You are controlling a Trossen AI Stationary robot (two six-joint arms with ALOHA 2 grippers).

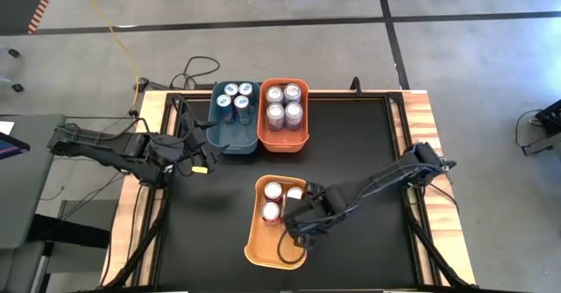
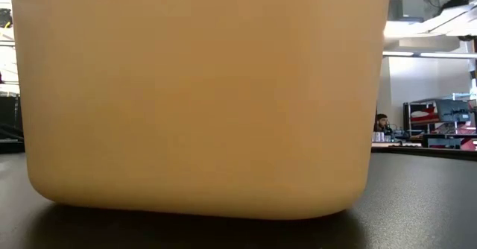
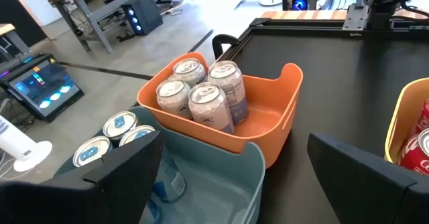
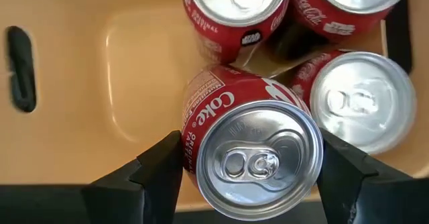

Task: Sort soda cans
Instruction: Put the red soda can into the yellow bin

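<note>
Four blue cans stand in the blue bin, and several silver cans stand in the orange bin. Red cans stand in the yellow bin near the front edge. My right gripper reaches into the yellow bin, shut on a red can beside three other red cans. My left gripper hovers open and empty at the blue bin's near left corner; its wrist view shows the blue cans and silver cans ahead. My right gripper holds the red can by its upper body just under the silver top, pinched between the two fingers on opposite sides. The fingers come from above, pointing down into the yellow bin. The can sits tilted; whether its base touches the bin floor is hidden.
The yellow bin's wall fills the low view. Its half nearer the front edge holds no cans. The black mat lies between the bins and to the right. People and desks show in the room beyond.
</note>
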